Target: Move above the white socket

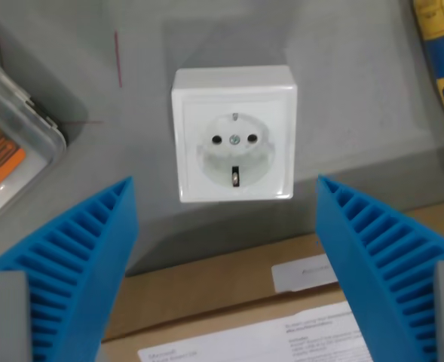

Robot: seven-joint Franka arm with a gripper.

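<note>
A white square socket (234,136) with a round recess, two holes and a metal pin lies on the grey surface (342,90), in the upper middle of the wrist view. My gripper (225,192) is open and empty. Its two blue ribbed fingers, one at the wrist view's left (78,264) and one at the right (372,256), stand wide apart below the socket's near edge, one on each side of it. The socket shows in full between them.
A clear plastic box (14,139) with orange contents lies at the wrist view's left edge. A yellow and blue packet (442,53) is at the top right. A brown cardboard box (229,302) with white labels lies below the socket.
</note>
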